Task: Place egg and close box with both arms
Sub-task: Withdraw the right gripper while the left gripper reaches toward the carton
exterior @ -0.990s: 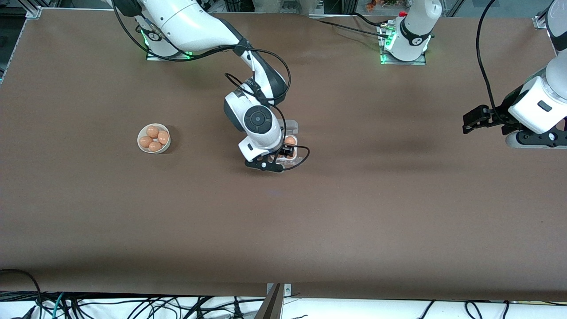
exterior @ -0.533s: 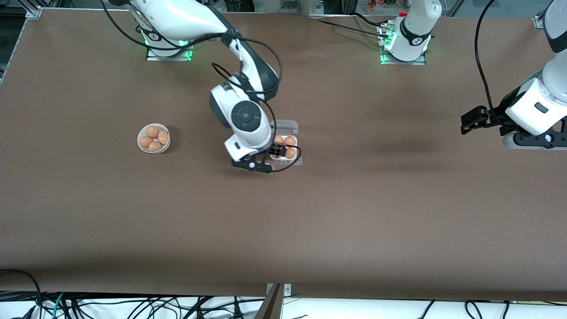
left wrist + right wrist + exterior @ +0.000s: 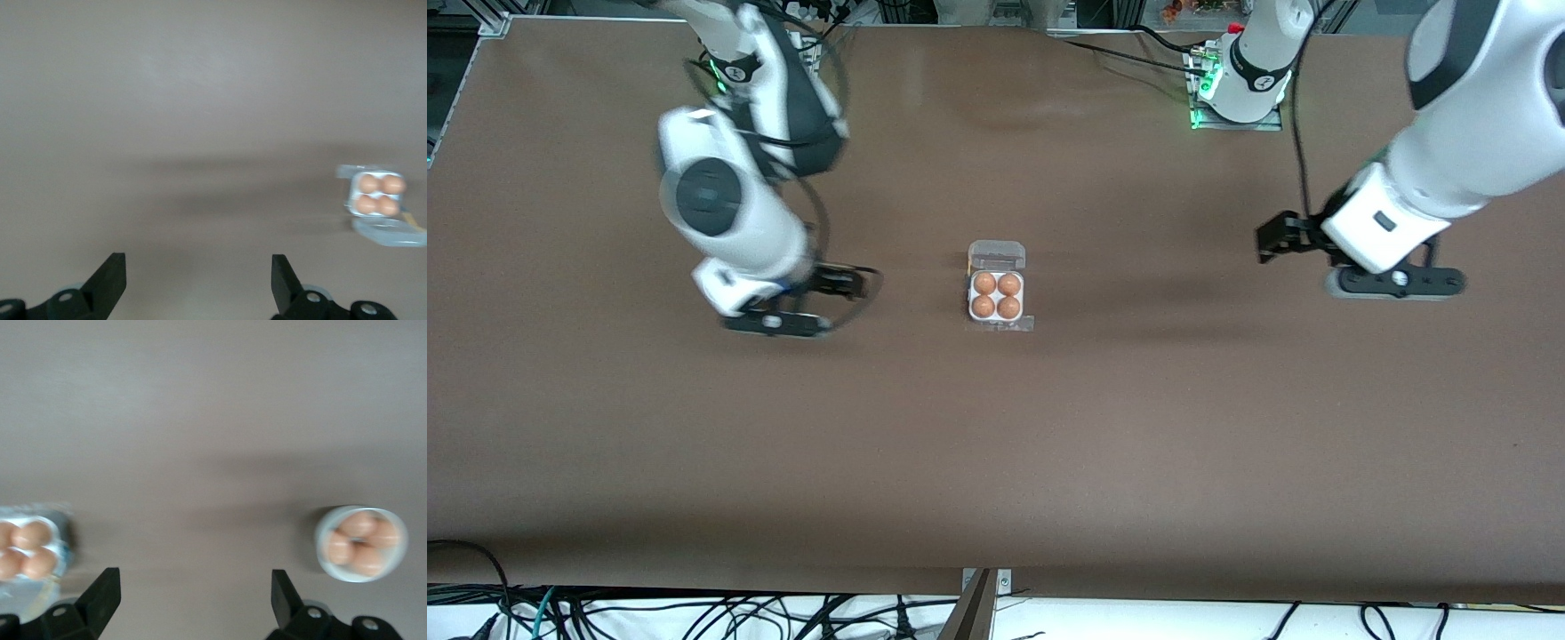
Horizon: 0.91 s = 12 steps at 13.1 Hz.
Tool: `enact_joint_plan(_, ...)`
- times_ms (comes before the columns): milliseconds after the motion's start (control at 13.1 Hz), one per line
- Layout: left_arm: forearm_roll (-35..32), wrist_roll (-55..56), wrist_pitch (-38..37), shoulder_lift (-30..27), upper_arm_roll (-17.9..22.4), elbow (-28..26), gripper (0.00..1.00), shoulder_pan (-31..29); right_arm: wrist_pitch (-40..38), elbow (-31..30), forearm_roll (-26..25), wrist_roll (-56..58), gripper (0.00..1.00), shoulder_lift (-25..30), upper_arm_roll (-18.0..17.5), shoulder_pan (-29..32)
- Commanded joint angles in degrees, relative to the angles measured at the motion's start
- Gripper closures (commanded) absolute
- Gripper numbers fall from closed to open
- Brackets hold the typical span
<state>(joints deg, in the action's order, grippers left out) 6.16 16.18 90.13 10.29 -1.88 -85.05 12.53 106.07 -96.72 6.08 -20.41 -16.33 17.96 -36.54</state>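
Note:
The box (image 3: pixel 971 296) sits mid-table with its clear lid (image 3: pixel 997 255) open and lying flat. An orange-brown egg (image 3: pixel 984 307) fills every cell, all alike. My right gripper (image 3: pixel 852 284) hangs open and holds nothing over bare table, between the box and the right arm's end. My left gripper (image 3: pixel 1268 242) is open too, over bare table toward the left arm's end. The left wrist view has the box (image 3: pixel 379 175) well off from the open left gripper (image 3: pixel 199 263). The right wrist view shows the box (image 3: pixel 61 532) beside the open right gripper (image 3: pixel 195 580).
A round white bowl (image 3: pixel 325 555) with several eggs shows in the right wrist view; in the front view the right arm covers it. Brown table surface lies all around the box. Cables run along the table edge nearest the front camera.
The right gripper has left the box and swung toward the right arm's end, uncovering the filled cells and hiding the bowl. The left arm has moved in toward the box.

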Motion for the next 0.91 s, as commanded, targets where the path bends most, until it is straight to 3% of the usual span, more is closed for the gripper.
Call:
enact_joint_plan(0,2.19,7.43,-0.4,2.0,0.39,1.55,0.32,5.11,-3.73,-9.1,0.86,10.62,0.0,10.86,7.58,-0.37)
enact_joint_plan(152,3.58,12.45,-0.4,4.11,0.39,1.55,0.59,9.94,-9.27,-8.76,-0.19,15.56,0.0,14.46,13.56,-0.37)
enact_joint_plan(305,4.3,18.77,-0.4,6.92,0.3,1.55,0.72,15.13,-16.38,-5.61,-4.04,18.9,0.0,15.88,17.44,-0.37)
enact_joint_plan(533,6.74,24.68,-0.4,11.57,0.3,1.55,0.76,20.94,-21.51,0.02,-4.68,22.87,0.0,16.5,21.75,-0.29)
enact_joint_plan(686,12.19,25.21,-0.31,15.09,0.3,1.73,0.84,22.53,-21.52,3.01,-4.59,22.88,0.0,15.72,22.11,-0.28)
enact_joint_plan(838,13.09,25.48,-0.22,17.64,0.3,1.99,0.93,24.46,-21.78,4.25,-4.59,22.44,0.0,14.75,21.77,-0.11)
